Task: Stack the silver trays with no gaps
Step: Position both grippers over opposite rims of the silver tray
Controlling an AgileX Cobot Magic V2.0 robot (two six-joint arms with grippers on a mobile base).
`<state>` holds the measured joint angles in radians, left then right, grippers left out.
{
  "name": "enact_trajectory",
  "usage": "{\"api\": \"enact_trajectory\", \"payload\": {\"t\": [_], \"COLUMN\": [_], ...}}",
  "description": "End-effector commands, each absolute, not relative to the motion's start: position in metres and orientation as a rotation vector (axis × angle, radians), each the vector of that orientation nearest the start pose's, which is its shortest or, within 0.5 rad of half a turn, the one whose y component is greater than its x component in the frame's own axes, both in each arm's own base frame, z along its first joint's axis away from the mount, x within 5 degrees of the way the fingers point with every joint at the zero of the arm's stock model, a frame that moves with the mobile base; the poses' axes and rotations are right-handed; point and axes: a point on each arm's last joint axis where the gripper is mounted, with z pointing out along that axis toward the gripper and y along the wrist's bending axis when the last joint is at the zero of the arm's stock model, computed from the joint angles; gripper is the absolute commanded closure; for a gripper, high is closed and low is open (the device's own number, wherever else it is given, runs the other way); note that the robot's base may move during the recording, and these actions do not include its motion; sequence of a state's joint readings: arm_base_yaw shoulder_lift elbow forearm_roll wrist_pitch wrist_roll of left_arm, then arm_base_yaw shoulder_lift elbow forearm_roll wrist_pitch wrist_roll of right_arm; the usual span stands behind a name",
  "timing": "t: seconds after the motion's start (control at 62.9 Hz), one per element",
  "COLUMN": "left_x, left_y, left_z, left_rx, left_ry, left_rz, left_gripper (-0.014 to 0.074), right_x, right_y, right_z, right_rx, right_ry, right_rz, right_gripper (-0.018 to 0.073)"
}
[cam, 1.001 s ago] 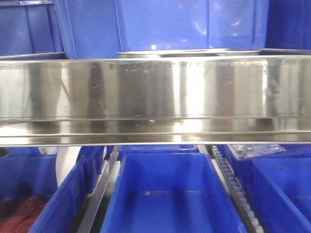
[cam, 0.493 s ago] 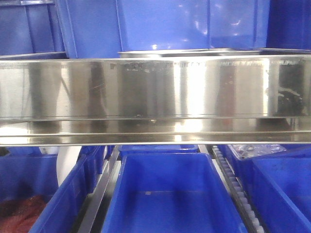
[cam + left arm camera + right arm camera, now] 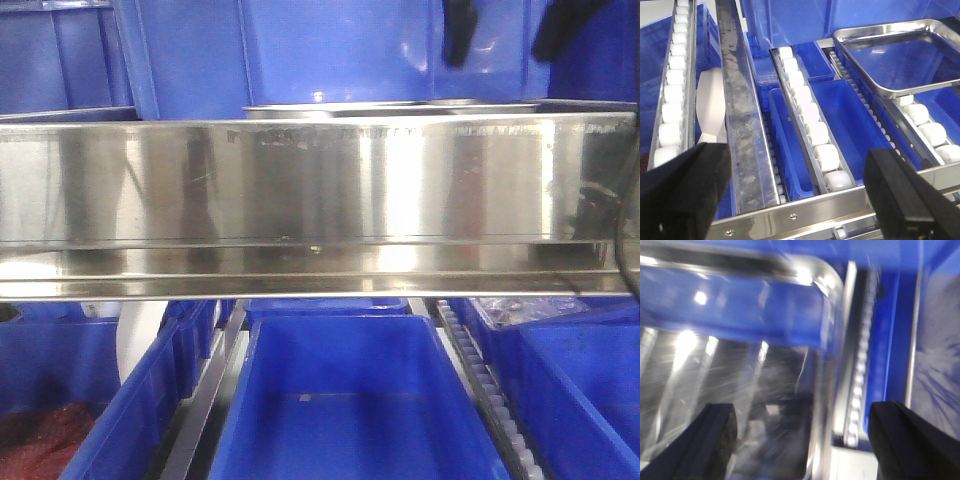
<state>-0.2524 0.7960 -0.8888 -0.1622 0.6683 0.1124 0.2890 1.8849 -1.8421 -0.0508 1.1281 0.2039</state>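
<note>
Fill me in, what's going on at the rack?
Tray stacking, nothing gripped yet. The left gripper is open, short of the roller rack, with a silver tray resting on its rollers, ahead and to the right. The right gripper is open over a shiny tray floor, possibly the same tray; that view is blurred.

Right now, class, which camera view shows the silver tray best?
The left wrist view: the silver tray lies at upper right, with its floor, rolled rim and rounded corners sharp. The front view shows only its thin edge above the steel band. The right wrist view is blurred, giving a shiny smear and one corner.
</note>
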Motion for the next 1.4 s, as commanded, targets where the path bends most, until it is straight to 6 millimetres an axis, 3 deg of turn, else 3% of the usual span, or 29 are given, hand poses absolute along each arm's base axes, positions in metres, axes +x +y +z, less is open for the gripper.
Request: {"api": "enact_trajectory", "payload": {"t": [0.0, 0.286, 0.525, 0.668, 0.922, 1.081, 1.208, 1.383], "left_x": [0.146, 0.146, 0.151, 0.174, 0.231, 0.262, 0.289, 0.322], "left_y": [-0.049, -0.049, -0.052, -0.069, -0.126, -0.163, -0.183, -0.192], "left_z": [0.395, 0.395, 0.394, 0.397, 0.428, 0.435, 0.433, 0.426], "left_rx": [0.284, 0.284, 0.279, 0.382, 0.572, 0.652, 0.588, 0.346], "left_ry": [1.936, 1.936, 1.946, 2.036, 2.120, 2.235, 2.362, 2.479], "left_rz": [-0.297, -0.297, -0.321, -0.338, -0.419, -0.460, -0.421, -0.296], "left_gripper": [0.0141, 0.0141, 0.0141, 0.0141, 0.0141, 0.0141, 0.0141, 0.0141], "right_x": [0.399, 0.417, 0.420, 0.420, 0.419, 0.419, 0.419, 0.419], "right_y": [0.106, 0.112, 0.113, 0.113, 0.113, 0.113, 0.114, 0.114], "right_z": [0.357, 0.329, 0.326, 0.326, 0.326, 0.326, 0.326, 0.326], "right_rx": [-0.105, -0.109, -0.110, -0.109, -0.109, -0.107, -0.106, -0.106], "right_ry": [2.554, 2.583, 2.578, 2.580, 2.587, 2.588, 2.587, 2.582], "right_rz": [0.094, 0.096, 0.098, 0.098, 0.097, 0.104, 0.108, 0.111], "right_gripper": [-0.0063, -0.0063, -0.0063, -0.0063, -0.0063, -0.0063, -0.0063, -0.0063]}}
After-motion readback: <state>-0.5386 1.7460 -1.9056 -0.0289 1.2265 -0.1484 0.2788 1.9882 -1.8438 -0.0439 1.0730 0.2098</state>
